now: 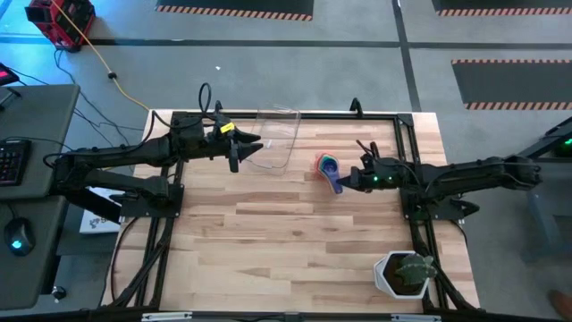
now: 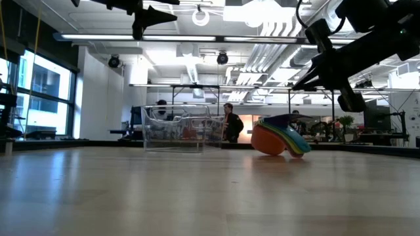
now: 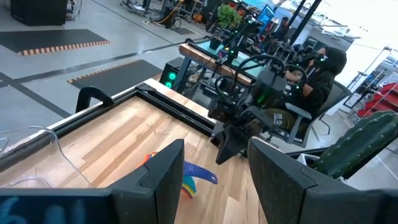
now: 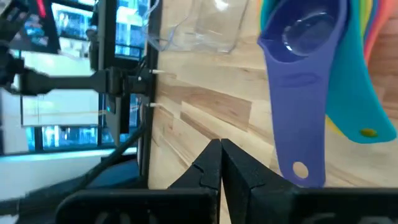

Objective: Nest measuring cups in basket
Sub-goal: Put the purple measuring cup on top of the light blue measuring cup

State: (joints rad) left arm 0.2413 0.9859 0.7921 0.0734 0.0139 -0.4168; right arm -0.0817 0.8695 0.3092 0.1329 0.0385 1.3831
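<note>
1. Measuring cups (image 1: 328,167) sit as one nested stack on the wooden table (image 1: 295,241), just ahead of the right gripper (image 1: 345,182) and well apart from the left gripper (image 1: 238,154).
2. The low view shows the stack (image 2: 279,138) tipped on its side: orange bowl outermost and lowest, then thin yellow, green and teal rims fanning out, a dark purple rim on top.
3. In the right wrist view the purple cup (image 4: 306,81) lies innermost, its small round bowl glossy, its flat handle running back toward the gripper with a hole near the end. A teal handle (image 4: 351,87) lies under it and beside it, wider, with a small yellowish spot near its tip. Orange, yellow and green edges show at the far side.
4. Right gripper (image 4: 221,163): fingers pressed together, nothing between them. The tips stand just short of the purple handle, to one side of it, not touching.
5. Left gripper (image 3: 214,180): fingers apart, nothing between them, raised clear of the table in the low view (image 2: 139,25).
6. Basket (image 1: 276,139): clear plastic, rounded corners, thin rim; it sits right beside the left gripper's tips, at the far edge of the table. The cups lie outside it, between it and the right gripper.
7. A white pot with a green plant (image 1: 404,274) stands at the near corner, behind the right gripper's arm side.
</note>
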